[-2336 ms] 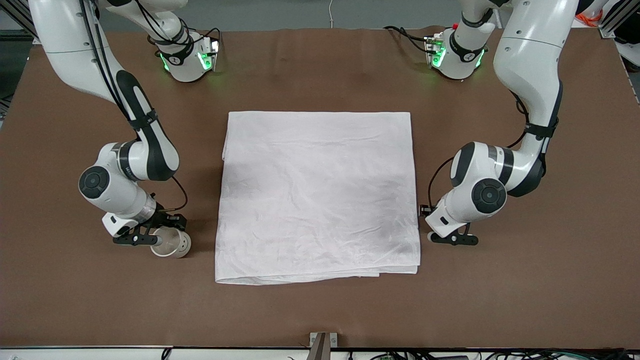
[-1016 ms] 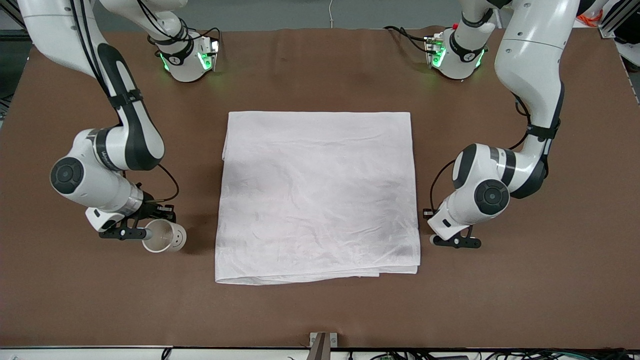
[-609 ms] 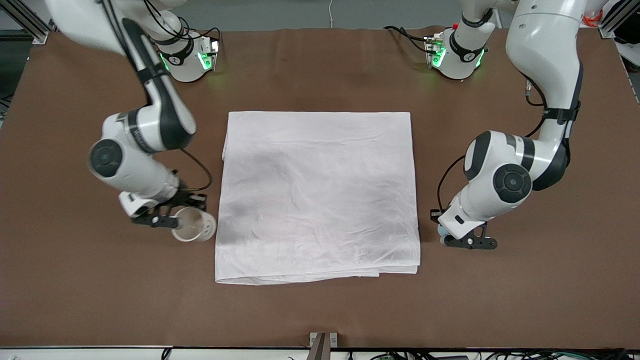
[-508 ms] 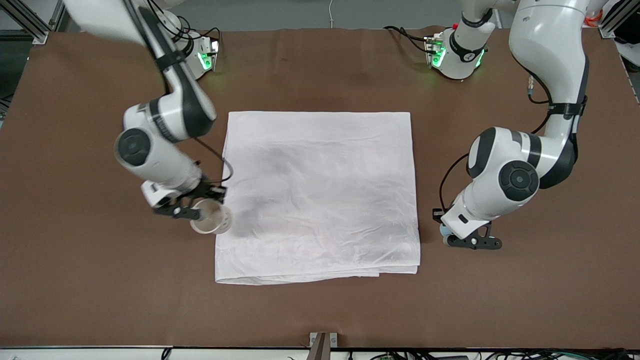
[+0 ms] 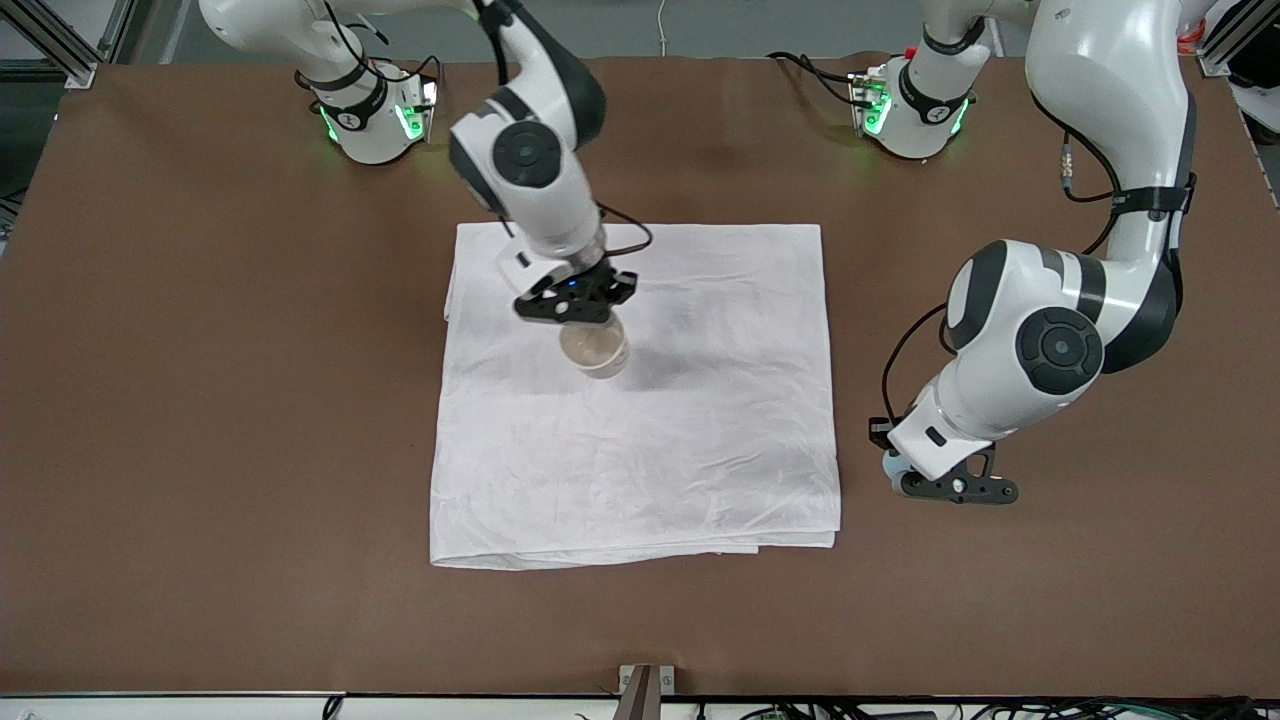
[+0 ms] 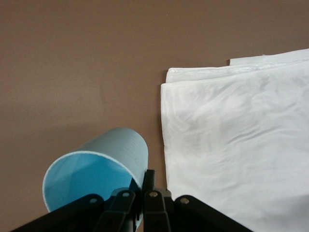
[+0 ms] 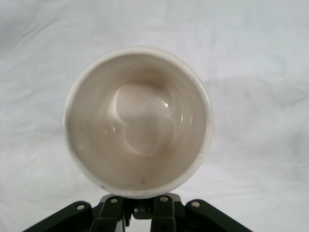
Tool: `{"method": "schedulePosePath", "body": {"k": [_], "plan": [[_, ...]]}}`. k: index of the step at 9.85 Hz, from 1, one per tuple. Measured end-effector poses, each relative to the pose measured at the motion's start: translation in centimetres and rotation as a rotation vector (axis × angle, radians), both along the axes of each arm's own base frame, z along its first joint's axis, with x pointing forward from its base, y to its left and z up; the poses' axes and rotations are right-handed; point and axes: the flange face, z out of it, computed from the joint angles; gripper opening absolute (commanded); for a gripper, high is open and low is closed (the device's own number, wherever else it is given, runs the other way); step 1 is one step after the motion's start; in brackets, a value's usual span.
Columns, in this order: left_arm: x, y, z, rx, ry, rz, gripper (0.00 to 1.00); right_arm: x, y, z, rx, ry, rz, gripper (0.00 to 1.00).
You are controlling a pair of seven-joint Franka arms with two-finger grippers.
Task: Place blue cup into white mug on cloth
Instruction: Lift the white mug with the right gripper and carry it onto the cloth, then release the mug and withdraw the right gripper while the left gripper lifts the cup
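The white mug [image 5: 594, 349] hangs upright over the middle of the cloth [image 5: 650, 460], its shadow falling beside it. My right gripper [image 5: 575, 300] is shut on the mug; in the right wrist view the mug [image 7: 137, 121] opens toward the camera with the gripper [image 7: 145, 205] at its rim and the handle hidden. The blue cup [image 6: 96, 169] is tilted over the brown table beside a corner of the cloth [image 6: 231, 135], and my left gripper [image 6: 140, 193] is shut on its wall. From the front, only a sliver of the cup [image 5: 888, 466] shows under the left gripper [image 5: 955, 487].
The brown table [image 5: 200, 400] surrounds the cloth on all sides. The arms' bases [image 5: 375, 120] [image 5: 915, 110] stand along the table edge farthest from the front camera. A small bracket [image 5: 645, 680] sits at the table's nearest edge.
My right arm has carried the mug from the table at the right arm's end up and over the cloth's middle. My left arm has risen a little with the blue cup.
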Motion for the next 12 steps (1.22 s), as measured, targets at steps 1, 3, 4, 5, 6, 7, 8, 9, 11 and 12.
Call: {"method": "schedulePosePath", "body": {"k": [1, 3, 4, 5, 6, 7, 8, 9, 11, 12], "plan": [[-0.1, -0.2, 0.2, 0.003, 0.011, -0.004, 0.0, -0.3, 1.7, -2.3, -0.013, 0.005, 0.01, 0.03], [0.0, -0.3, 0.5, 0.003, 0.01, -0.005, 0.0, 0.7, 2.5, -6.2, -0.041, 0.004, 0.013, 0.07], [0.0, -0.3, 0.5, 0.003, 0.011, -0.004, 0.0, 1.1, 2.5, -7.2, -0.046, 0.0, 0.011, 0.15], [0.1, -0.3, 0.1, 0.004, 0.016, -0.003, 0.0, 1.2, 2.6, -8.0, -0.044, -0.007, 0.011, 0.66], [0.1, -0.3, -0.2, 0.005, 0.021, -0.003, 0.0, 1.2, 2.8, -8.6, -0.039, -0.016, 0.013, 0.97], [0.1, -0.3, -0.3, 0.006, 0.023, -0.003, 0.0, 1.1, 2.9, -9.1, -0.045, -0.021, 0.022, 0.99], [0.1, -0.3, -0.4, 0.006, 0.023, -0.002, 0.0, 1.0, 3.0, -9.2, -0.051, -0.025, 0.029, 0.99], [0.1, -0.3, -0.3, 0.006, 0.022, -0.002, 0.0, 0.9, 3.0, -9.1, -0.057, -0.021, 0.032, 0.99], [0.2, -0.3, -0.2, 0.005, 0.019, -0.002, 0.0, 0.9, 3.0, -7.3, -0.082, 0.006, 0.038, 0.99], [0.3, -0.4, 0.1, 0.003, 0.013, -0.002, 0.0, 0.8, 2.8, -4.3, -0.096, 0.022, 0.04, 0.99]]}}
